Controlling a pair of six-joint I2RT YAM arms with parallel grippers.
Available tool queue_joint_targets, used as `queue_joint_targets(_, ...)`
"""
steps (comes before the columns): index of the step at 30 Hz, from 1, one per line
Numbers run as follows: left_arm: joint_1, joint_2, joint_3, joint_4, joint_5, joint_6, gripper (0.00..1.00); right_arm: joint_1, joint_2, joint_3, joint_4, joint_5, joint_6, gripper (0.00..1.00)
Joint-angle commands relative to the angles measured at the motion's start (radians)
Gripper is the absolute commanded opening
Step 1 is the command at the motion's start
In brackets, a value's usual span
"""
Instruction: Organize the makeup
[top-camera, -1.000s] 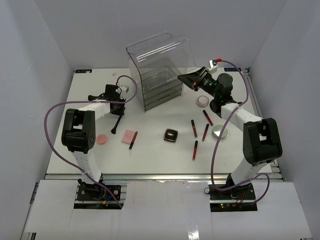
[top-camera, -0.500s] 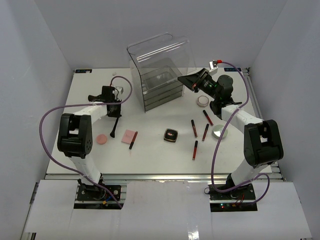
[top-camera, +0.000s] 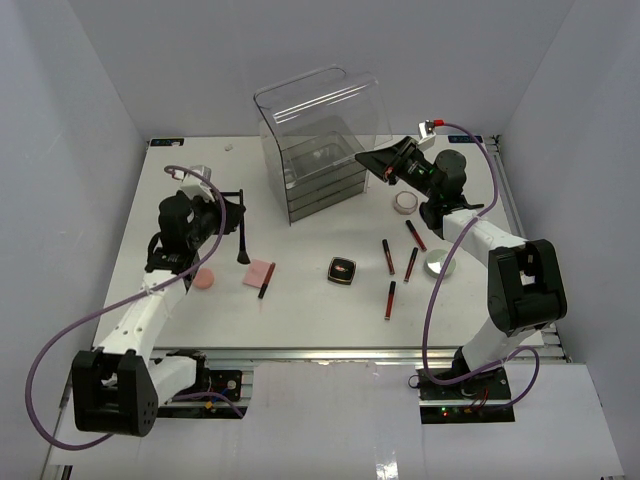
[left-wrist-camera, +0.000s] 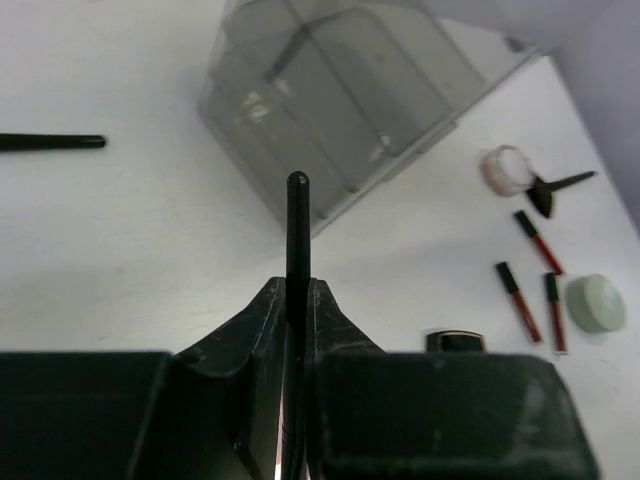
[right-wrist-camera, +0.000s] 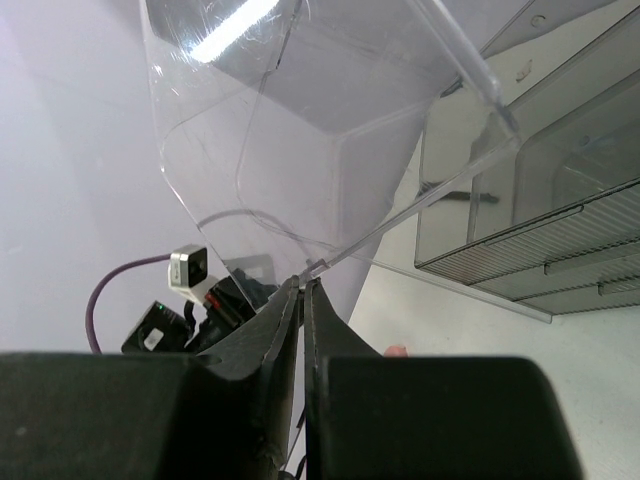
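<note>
Left wrist view: left gripper pinches black brush, its long axis aimed at the clear box ahead. Right gripper: pressed together at that box's edge.

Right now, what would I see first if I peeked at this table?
The tall clear drawer box at the back middle stands out most. Next, on the left side, the left tool is pinching a thin black brush. Red-and-black tubes lie scattered towards the right.
</note>
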Motion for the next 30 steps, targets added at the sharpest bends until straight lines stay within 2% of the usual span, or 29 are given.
queue_joint_targets(1,-0.044,-0.097,-0.141,0.304,0.227,-0.091,0.0,-0.001,-0.045,0.035,0.08,-0.011,-0.02,0.08)
queue_joint_targets(8,-0.259,-0.159,-0.188,0.4,0.25,0.226,0.0,-0.001,-0.043,0.039,0.073,-0.011,-0.025,0.08)
queue_joint_targets(12,-0.428,-0.109,-0.122,0.344,0.167,0.512,0.0,-0.001,-0.046,0.042,0.062,-0.01,-0.031,0.08)
queue_joint_targets(15,-0.493,-0.054,-0.08,0.319,0.083,0.645,0.0,-0.001,-0.05,0.045,0.057,-0.012,-0.033,0.08)
queue_joint_targets(22,-0.583,0.098,0.021,0.351,-0.055,0.855,0.0,-0.001,-0.06,0.057,0.044,-0.021,-0.03,0.08)
queue_joint_targets(30,-0.607,0.254,0.158,0.336,-0.045,0.982,0.0,-0.001,-0.063,0.07,0.041,-0.022,-0.015,0.08)
